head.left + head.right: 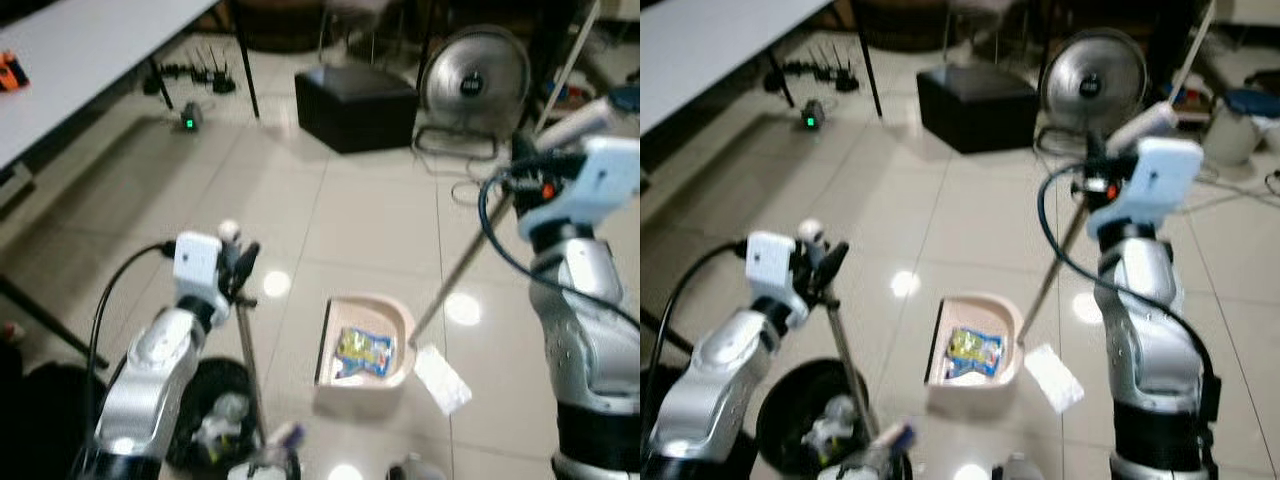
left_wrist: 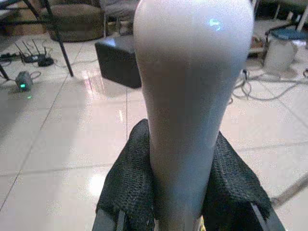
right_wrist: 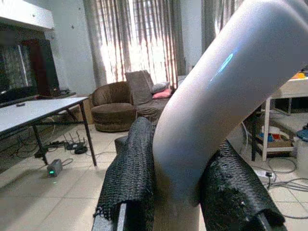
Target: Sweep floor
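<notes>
On the glossy beige tiled floor (image 1: 370, 215), a pale pink plastic dustpan (image 1: 365, 350) sits open toward the left, with a yellow-and-blue snack wrapper (image 1: 361, 351) already lying in its tray. The right end effector (image 3: 180, 192) is clamped on the dustpan's smooth grey handle (image 3: 216, 110), and the left end effector (image 2: 180, 192) is likewise pinched around the broom's pale upright handle (image 2: 190, 86). A black round waste bin (image 1: 215, 415) waits near the robot's left arm. Best practice now, by judgement: hold the pan flat and steady and draw the broom in short strokes toward its lip.
</notes>
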### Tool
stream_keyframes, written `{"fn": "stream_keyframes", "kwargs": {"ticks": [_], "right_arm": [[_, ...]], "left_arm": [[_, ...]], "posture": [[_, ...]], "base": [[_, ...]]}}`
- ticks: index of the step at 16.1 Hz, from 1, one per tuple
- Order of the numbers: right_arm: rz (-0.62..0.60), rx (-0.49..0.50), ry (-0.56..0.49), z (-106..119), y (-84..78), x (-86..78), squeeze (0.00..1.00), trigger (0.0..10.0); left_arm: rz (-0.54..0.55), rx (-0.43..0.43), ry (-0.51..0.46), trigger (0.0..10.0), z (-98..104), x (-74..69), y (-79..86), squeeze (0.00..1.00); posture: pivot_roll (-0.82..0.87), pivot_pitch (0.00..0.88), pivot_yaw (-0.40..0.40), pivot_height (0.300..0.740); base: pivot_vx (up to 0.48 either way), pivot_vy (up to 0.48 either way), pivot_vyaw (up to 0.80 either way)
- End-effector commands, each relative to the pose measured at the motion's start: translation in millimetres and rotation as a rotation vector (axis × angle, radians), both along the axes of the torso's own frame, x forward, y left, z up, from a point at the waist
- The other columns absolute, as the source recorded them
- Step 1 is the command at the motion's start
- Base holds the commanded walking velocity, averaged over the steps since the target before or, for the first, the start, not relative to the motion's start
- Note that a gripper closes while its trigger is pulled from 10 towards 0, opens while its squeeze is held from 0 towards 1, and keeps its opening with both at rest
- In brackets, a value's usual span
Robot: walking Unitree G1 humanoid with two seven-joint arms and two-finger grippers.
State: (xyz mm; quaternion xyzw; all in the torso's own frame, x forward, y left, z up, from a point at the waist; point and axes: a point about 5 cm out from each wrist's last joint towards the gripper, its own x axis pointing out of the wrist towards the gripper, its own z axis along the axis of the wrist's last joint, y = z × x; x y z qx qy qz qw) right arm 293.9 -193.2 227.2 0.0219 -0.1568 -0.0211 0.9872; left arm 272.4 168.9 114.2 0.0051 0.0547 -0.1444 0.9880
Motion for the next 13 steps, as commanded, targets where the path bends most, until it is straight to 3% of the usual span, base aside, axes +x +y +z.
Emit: {"fn": "stream_keyframes", "kwargs": {"ticks": [1,6,11,13], "right_arm": [[0.014,-0.002,-0.036,10.8,0.9,-2.2,0.00,10.0],[0.028,0.020,-0.047,24.5,0.8,-0.3,0.00,10.0],[0.047,0.036,-0.071,38.0,3.7,0.6,0.00,10.0],[0.065,0.054,-0.105,55.8,4.0,-1.2,0.00,10.0]], "left_arm": [[-0.012,0.008,-0.039,10.0,11.1,-0.3,-0.2,0.00],[-0.017,0.017,-0.006,10.0,8.6,-13.5,2.2,0.00],[-0.009,0.025,-0.015,10.0,13.4,-13.2,2.5,0.00],[0.000,0.039,-0.016,10.0,14.4,-14.8,5.0,0.00]], "posture": [[-0.05,0.044,0.062,0.740],[-0.05,0.042,0.057,0.740],[-0.05,0.038,0.060,0.740],[-0.05,0.039,0.060,0.740]], "base": [[-0.311,0.000,0.00],[-0.313,0.000,0.00],[-0.315,0.000,0.00],[0.000,0.000,0.00]]}}
